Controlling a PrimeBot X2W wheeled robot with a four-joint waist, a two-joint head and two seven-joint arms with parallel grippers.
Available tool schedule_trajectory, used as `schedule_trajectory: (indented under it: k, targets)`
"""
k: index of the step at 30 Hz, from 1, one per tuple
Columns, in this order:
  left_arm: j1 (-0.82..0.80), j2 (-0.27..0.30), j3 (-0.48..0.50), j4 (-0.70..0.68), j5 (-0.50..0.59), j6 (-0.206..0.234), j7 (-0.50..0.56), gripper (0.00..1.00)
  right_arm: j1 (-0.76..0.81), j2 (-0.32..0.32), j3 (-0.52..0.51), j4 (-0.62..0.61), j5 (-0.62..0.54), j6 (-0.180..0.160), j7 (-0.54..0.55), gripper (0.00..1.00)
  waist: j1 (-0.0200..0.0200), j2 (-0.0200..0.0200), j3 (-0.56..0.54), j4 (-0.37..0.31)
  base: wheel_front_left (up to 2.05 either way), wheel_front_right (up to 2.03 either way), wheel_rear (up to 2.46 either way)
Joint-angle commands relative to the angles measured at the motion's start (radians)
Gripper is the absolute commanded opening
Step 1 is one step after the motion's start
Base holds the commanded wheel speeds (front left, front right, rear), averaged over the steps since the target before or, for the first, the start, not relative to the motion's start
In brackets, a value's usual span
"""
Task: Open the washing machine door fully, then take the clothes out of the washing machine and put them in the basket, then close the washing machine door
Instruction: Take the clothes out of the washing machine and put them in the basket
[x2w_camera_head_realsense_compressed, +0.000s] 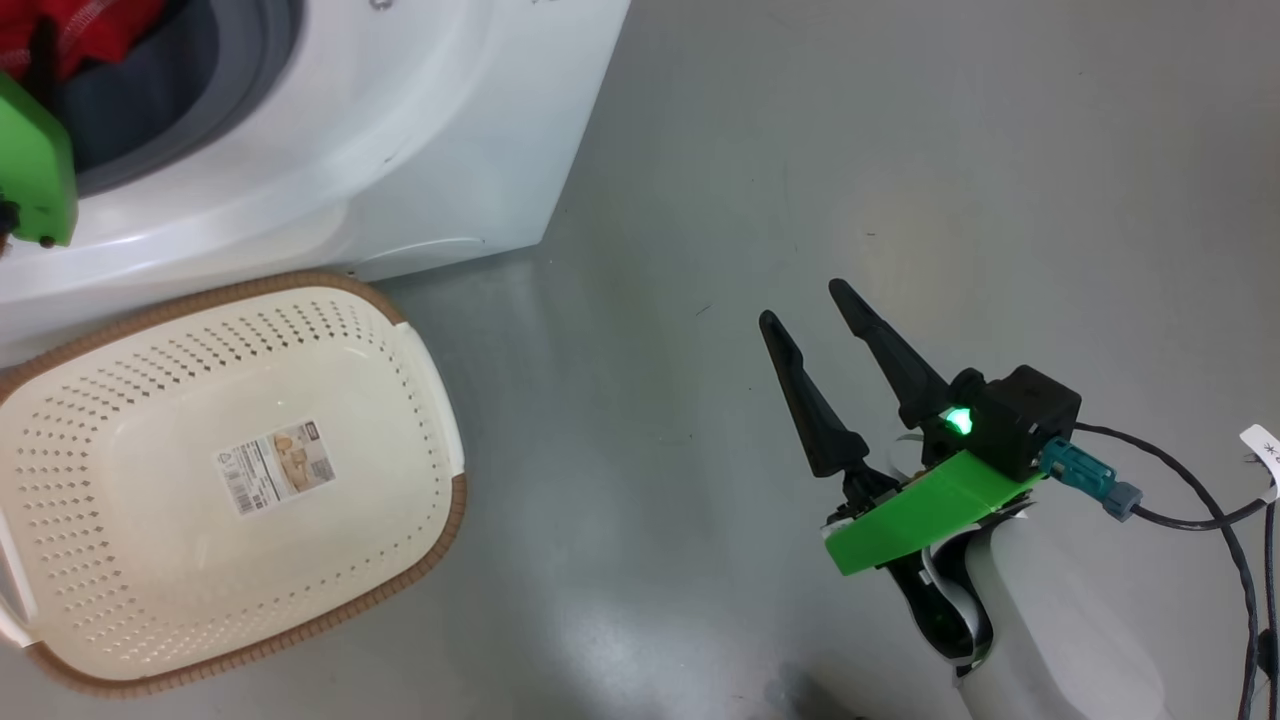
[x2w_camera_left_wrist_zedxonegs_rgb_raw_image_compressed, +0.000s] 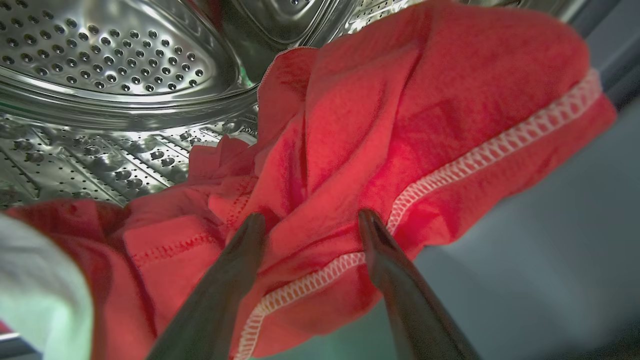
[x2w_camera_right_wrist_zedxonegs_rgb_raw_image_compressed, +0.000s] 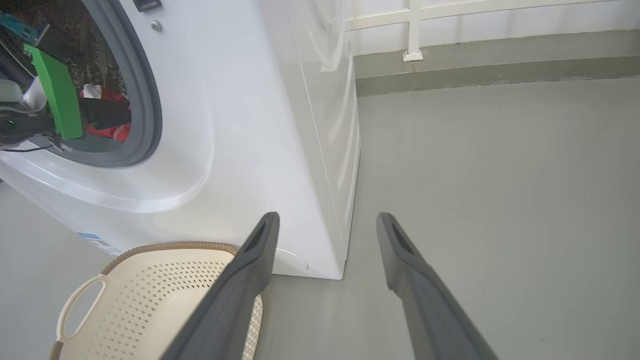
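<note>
Clothes (x2w_camera_left_wrist_zedxonegs_rgb_raw_image_compressed: 400, 125), bright red with a white stitched hem, lie bunched inside the washing machine (x2w_camera_head_realsense_compressed: 400, 150), heaped against the perforated steel drum (x2w_camera_left_wrist_zedxonegs_rgb_raw_image_compressed: 100, 55) and spilling toward the grey gasket (x2w_camera_right_wrist_zedxonegs_rgb_raw_image_compressed: 150, 100) at the mouth. The left tool (x2w_camera_left_wrist_zedxonegs_rgb_raw_image_compressed: 310, 215) is reached into that mouth with its two dark fingers spread wide, one on each side of a raised fold just above the hem; nothing is pinched between them yet. The mouth of the machine stands unobstructed, so the door-opening step reads as done, and the step in hand is the first pick of the clothes. The basket (x2w_camera_head_realsense_compressed: 130, 330) sits on the floor (x2w_camera_head_realsense_compressed: 900, 150) just in front of the machine, below the opening, holding nothing but its label sticker (x2w_camera_head_realsense_compressed: 275, 465). The right tool (x2w_camera_head_realsense_compressed: 804, 304) hangs well off to the side over bare floor, its fingers likewise parted and holding nothing. The next move calls for the left tool to close firmly on the fold, deep enough that the soft fabric does not slip free, then draw the bundle out over the gasket lip and carry it down over the basket. Trailing cloth may snag on the rubber, so a lift before the pull seems wise.
</note>
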Motion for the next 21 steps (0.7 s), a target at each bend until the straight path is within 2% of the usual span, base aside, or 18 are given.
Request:
schedule_trajectory:
  k: [1, 2, 3, 4, 14, 21]
  targets:
    - [-0.034, 0.043, 0.001, -0.008, -0.006, -0.003, -0.002, 0.89, 0.009, 0.009, 0.018, -0.021, 0.002, 0.002, -0.007, 1.00, 0.0000, 0.0000, -0.002, 0.002, 0.00, 0.00, 0.00]
    - [-0.033, 0.044, -0.004, -0.007, -0.009, -0.003, -0.003, 0.42, 0.009, 0.010, 0.018, -0.021, 0.002, 0.002, -0.007, 1.00, 0.0000, 0.0000, -0.004, 0.003, 0.00, 0.00, 0.00]
    - [-0.032, 0.044, -0.008, -0.006, -0.012, -0.003, -0.005, 0.24, 0.009, 0.011, 0.019, -0.021, 0.002, 0.002, -0.007, 1.00, 0.0000, 0.0000, -0.005, 0.004, 0.00, 0.00, 0.00]
    - [-0.031, 0.044, -0.012, -0.006, -0.016, -0.003, -0.007, 0.00, 0.009, 0.011, 0.019, -0.020, 0.001, 0.002, -0.007, 1.00, 0.0000, 0.0000, -0.007, 0.006, 0.00, 0.00, 0.00]
    - [-0.007, 0.031, -0.031, -0.013, -0.065, -0.003, -0.076, 0.00, 0.012, 0.001, 0.011, -0.015, 0.001, 0.002, -0.007, 1.00, 0.0000, 0.0000, -0.035, 0.034, 0.00, 0.00, 0.00]
    - [0.057, -0.012, 0.041, -0.055, -0.177, -0.003, -0.162, 0.00, 0.027, -0.022, -0.013, -0.012, 0.000, 0.002, -0.007, 1.00, 0.0000, 0.0000, -0.091, 0.087, 0.00, 0.00, 0.00]
